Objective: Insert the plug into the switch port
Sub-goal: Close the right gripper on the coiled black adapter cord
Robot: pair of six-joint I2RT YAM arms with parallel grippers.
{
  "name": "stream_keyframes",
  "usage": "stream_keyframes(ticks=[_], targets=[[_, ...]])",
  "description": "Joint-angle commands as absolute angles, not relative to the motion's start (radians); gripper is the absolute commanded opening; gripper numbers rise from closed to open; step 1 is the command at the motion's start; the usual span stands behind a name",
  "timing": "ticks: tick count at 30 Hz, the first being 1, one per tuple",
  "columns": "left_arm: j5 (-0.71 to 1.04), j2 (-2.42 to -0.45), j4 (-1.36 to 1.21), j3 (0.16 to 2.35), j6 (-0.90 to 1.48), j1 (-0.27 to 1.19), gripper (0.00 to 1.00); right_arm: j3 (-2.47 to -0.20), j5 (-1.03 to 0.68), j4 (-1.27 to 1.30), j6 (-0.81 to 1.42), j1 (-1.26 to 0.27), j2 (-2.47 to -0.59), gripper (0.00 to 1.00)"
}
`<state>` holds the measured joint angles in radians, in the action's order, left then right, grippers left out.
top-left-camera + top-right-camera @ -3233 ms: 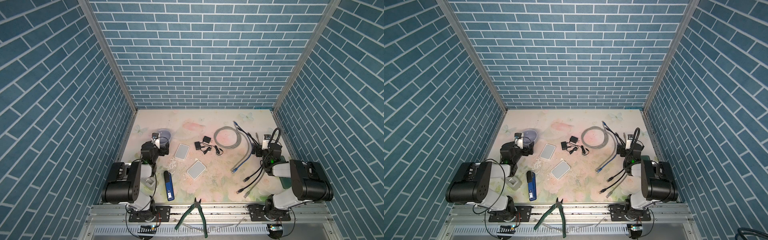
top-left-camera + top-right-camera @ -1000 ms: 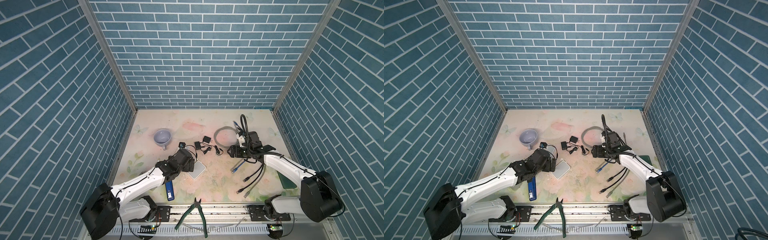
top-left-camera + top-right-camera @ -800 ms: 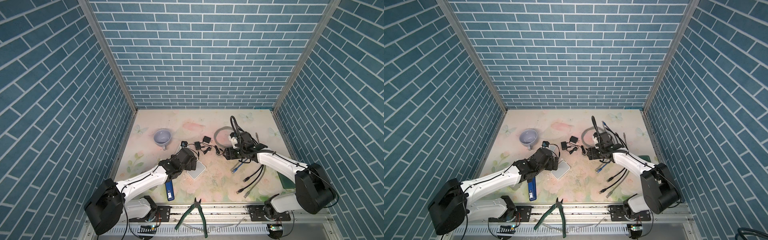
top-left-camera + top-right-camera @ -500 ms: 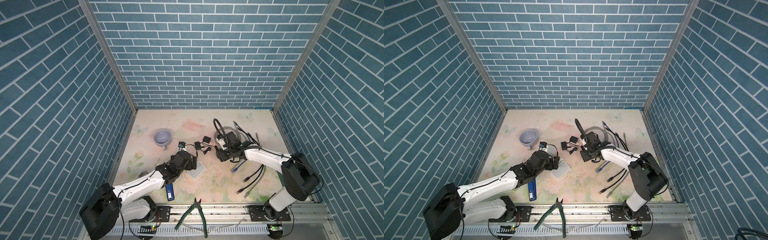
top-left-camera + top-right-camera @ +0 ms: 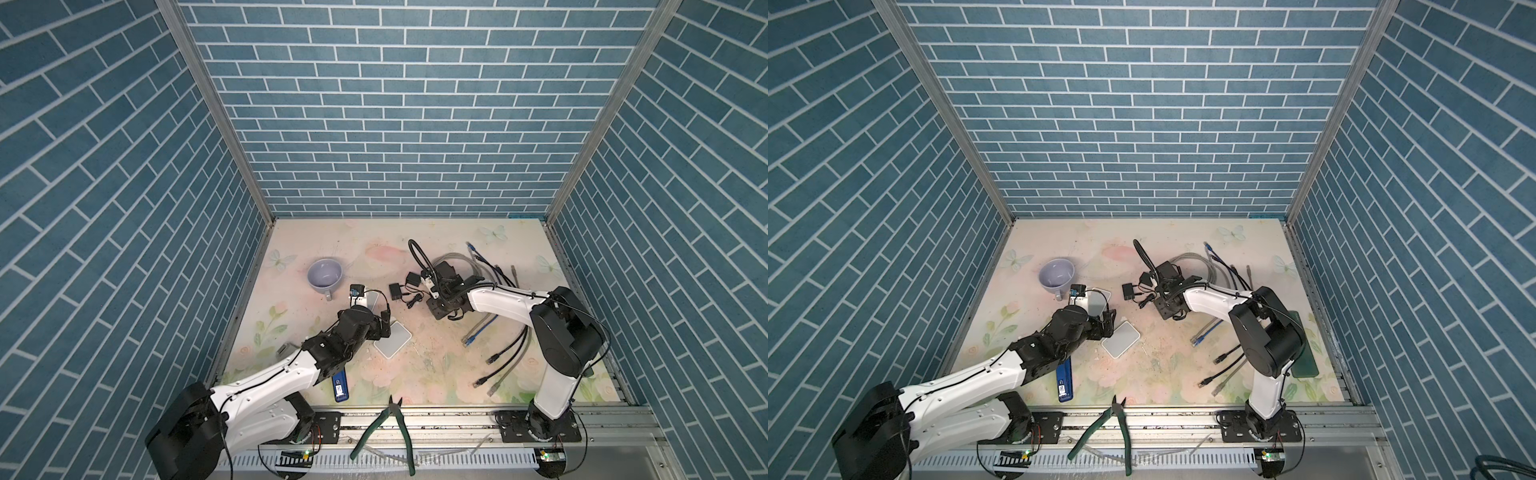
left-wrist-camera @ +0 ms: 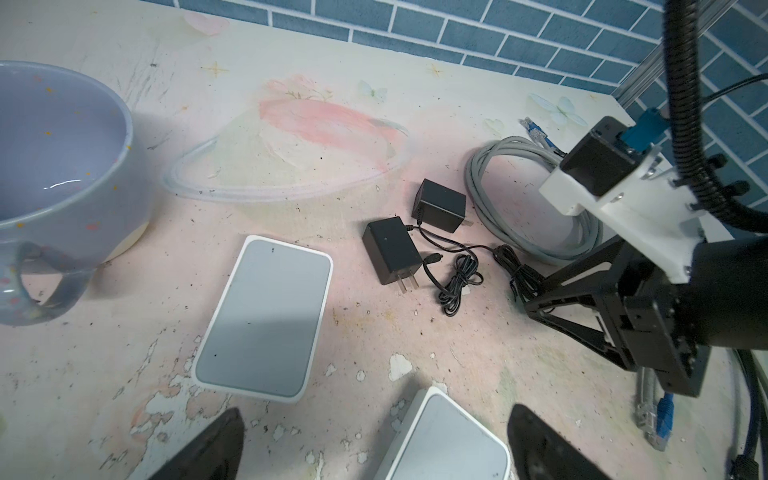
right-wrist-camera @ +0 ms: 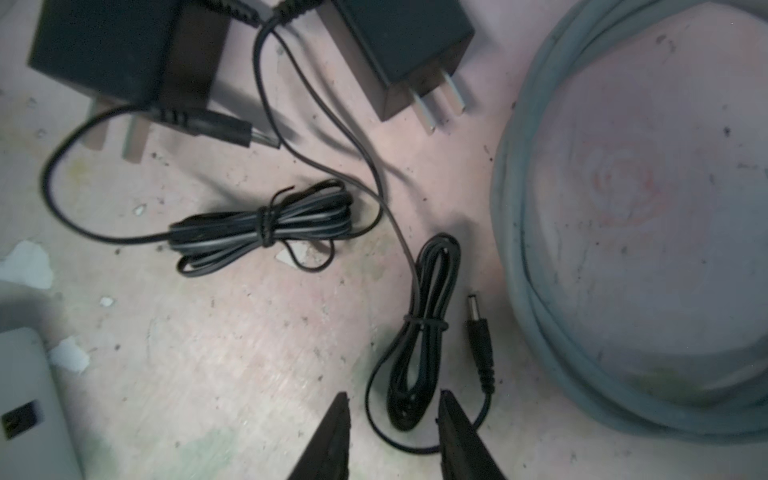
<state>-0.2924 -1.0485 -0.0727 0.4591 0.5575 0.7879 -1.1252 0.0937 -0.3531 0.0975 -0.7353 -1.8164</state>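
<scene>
Right gripper [image 7: 395, 405] is down low over the mat [image 7: 208, 353], fingers standing narrow with a gap between them. They straddle the tied loop of black cord [image 7: 419, 353] with no clear pinch, and the barrel plug [image 7: 478, 332] lies flat just beside them, between that cord and the gray cable coil [image 7: 509, 249]. Left gripper [image 6: 376, 436] hangs spread wide and empty at the edge of one white switch [image 6: 449, 444], the second white switch [image 6: 266, 311] lying between it and the lilac mug [image 6: 83, 166].
</scene>
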Motion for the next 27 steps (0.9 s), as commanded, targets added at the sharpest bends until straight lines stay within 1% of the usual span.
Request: stream_keyframes(ticks=[1,14,18,22,24,25,27], targets=[[-0.308,-1.039,-0.084,0.447,0.552,0.793,1.00,-1.172,0.139,-0.385,0.096,-0.742,-1.844,0.37],[-0.307,-1.054,-0.092,0.449,0.552,0.792,1.00,-1.193,0.074,-0.422,0.094,-0.745,-1.879,0.36],[-0.307,-1.055,-0.091,0.451,0.552,0.793,1.00,-1.196,0.084,-0.427,0.097,-0.747,-1.882,0.26],[-0.309,-1.055,-0.091,0.451,0.552,0.793,0.99,-1.209,0.084,-0.435,0.108,-0.747,-1.887,0.12],[-0.313,-1.055,-0.089,0.451,0.553,0.793,1.00,-1.220,0.079,-0.441,0.120,-0.747,-1.887,0.02],[-0.313,-1.055,-0.089,0.451,0.555,0.793,1.00,-1.229,0.073,-0.448,0.130,-0.747,-1.886,0.00],[-0.314,-1.056,-0.087,0.450,0.555,0.793,1.00,-1.247,0.054,-0.463,0.152,-0.747,-1.881,0.00]])
